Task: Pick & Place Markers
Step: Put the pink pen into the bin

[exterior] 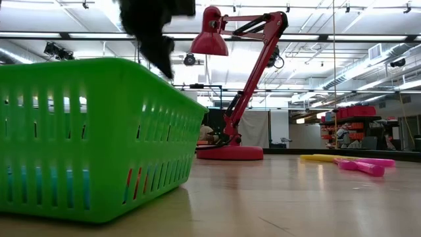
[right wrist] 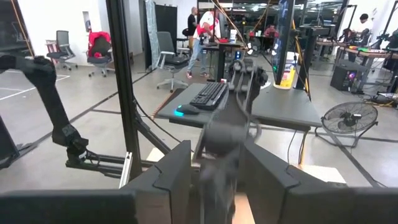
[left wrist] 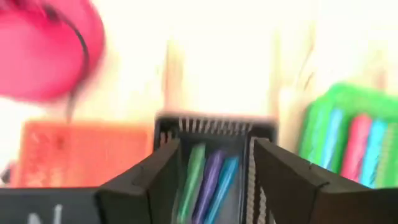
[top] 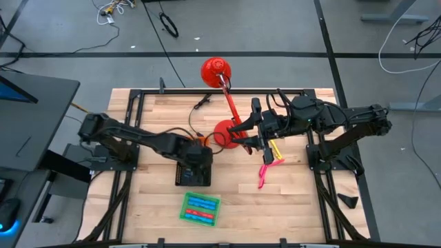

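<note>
Three markers (left wrist: 208, 180) (black tray (left wrist: 214, 127)) under left end effector (left wrist: 214, 168).

Slotted green plastic basket (top: 200, 208) holds blue and red markers (top: 200, 209); pink and yellow markers (top: 269, 164) lie on pale wooden worktop (top: 145, 200); red metal lamp (top: 222, 103).

Grey floor (top: 289, 27) strewn with cables — beyond, desks (right wrist: 273, 102), office chairs (right wrist: 169, 59), ceiling strip lights (exterior: 368, 36).

The black tray (top: 192, 175) is mostly hidden under the left claw (top: 200, 163), and the green basket (exterior: 85, 138) runs off the low view's edge.
</note>
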